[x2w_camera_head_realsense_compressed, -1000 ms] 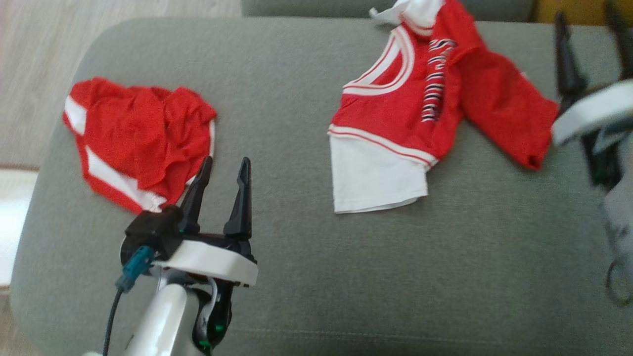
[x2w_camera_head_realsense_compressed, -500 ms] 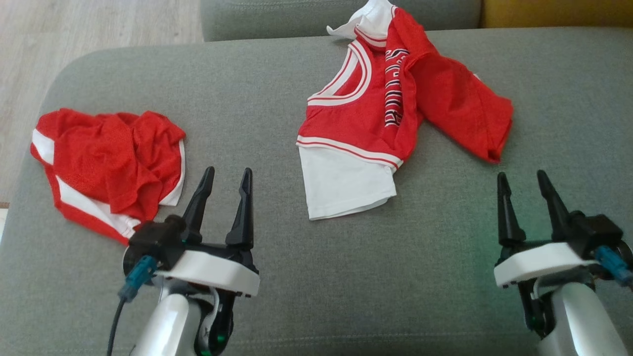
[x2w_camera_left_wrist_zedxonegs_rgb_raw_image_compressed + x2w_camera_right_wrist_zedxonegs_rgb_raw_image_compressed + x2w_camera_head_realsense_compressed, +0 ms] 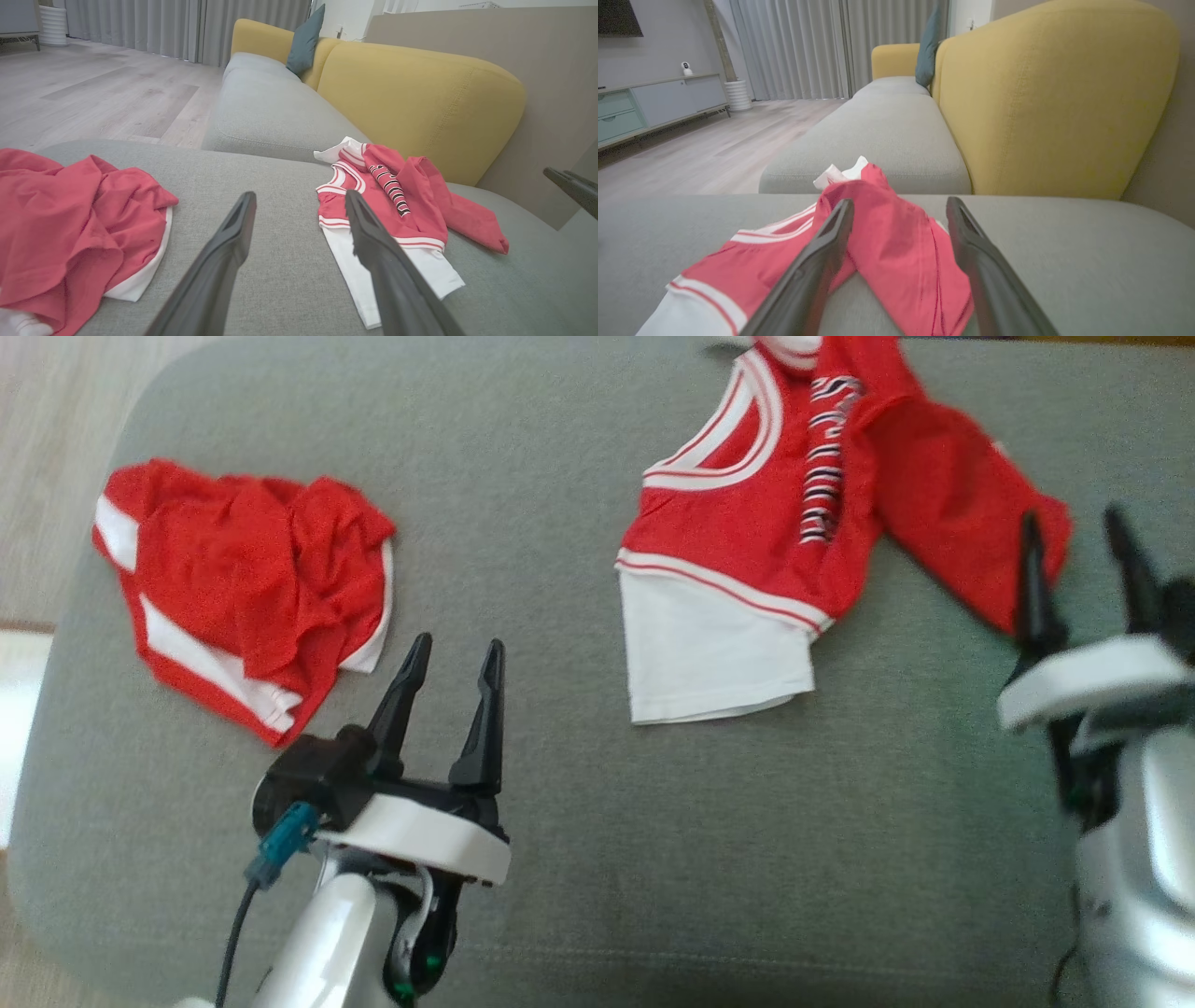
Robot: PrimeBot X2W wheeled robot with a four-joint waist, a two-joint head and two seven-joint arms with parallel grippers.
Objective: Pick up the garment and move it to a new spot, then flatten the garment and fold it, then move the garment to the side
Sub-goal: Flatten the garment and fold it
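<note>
a red jersey (image 3: 747, 513) and red shorts (image 3: 243, 588) lie well apart on the grey sofa seat (image 3: 560, 859); left end effector (image 3: 457, 646) and right end effector (image 3: 1071, 520) both gape empty.

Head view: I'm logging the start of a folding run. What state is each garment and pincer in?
Red jersey: spread out but rumpled, not held.
Red shorts: crumpled heap, not held.
Left pincer: open, empty, near the shorts.
Right pincer: open, empty, by the jersey's edge.
</note>
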